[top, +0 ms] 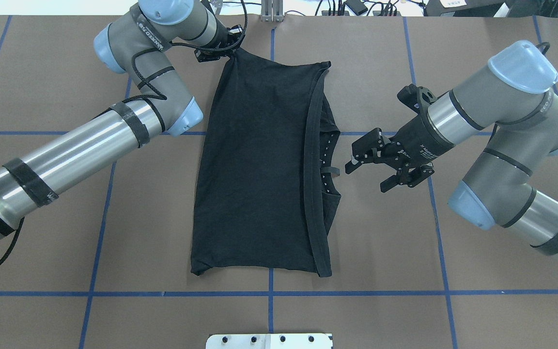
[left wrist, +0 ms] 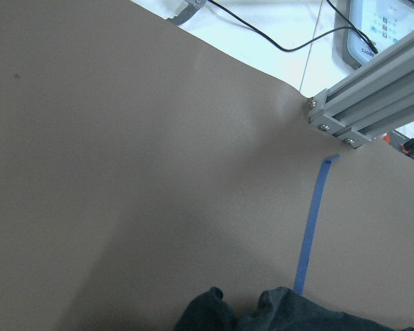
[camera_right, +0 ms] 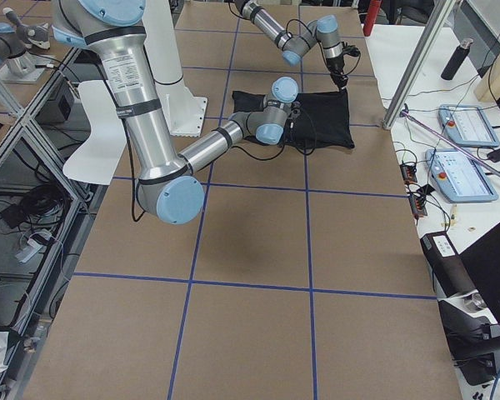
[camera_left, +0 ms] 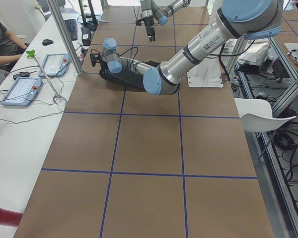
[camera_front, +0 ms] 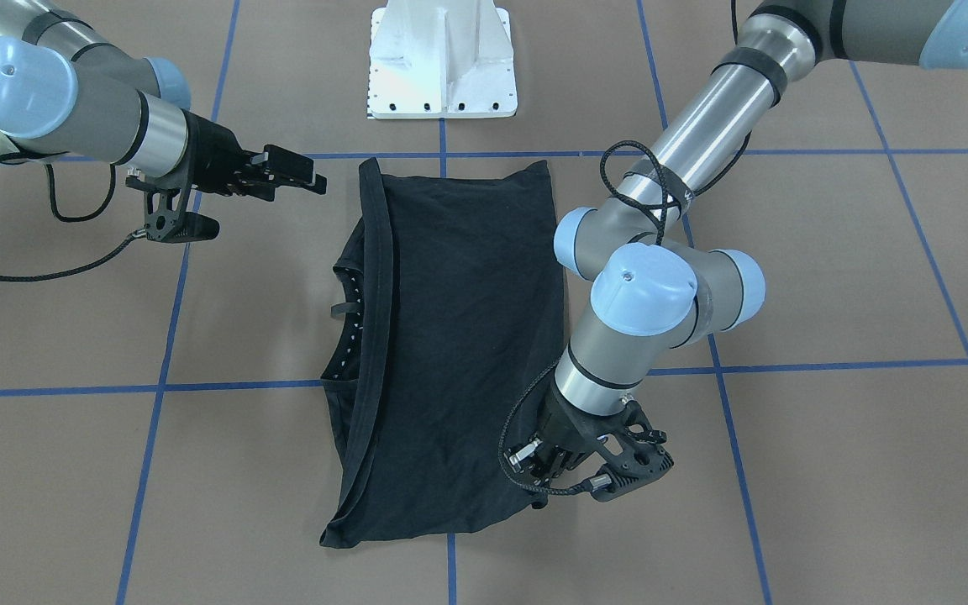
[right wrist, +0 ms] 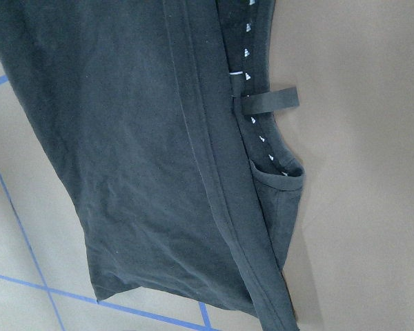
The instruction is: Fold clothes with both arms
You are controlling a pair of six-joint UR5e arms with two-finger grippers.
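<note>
Brown surface (top: 380, 242) | left jaws clamp T-shirt (top: 259, 160) corner | right jaws spread, collar (top: 327, 160) just beside | risk: one-sided pull skews fold

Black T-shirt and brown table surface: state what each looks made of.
The black folded T-shirt: soft matte knit fabric, likely cotton jersey, judging by its limp creases and stitched hem. The brown table surface: matte, paper- or board-like sheet, with blue tape lines; exact material unclear.

Grey metallic arms (top: 80, 155), light-blue joint caps (top: 523, 65)
</note>
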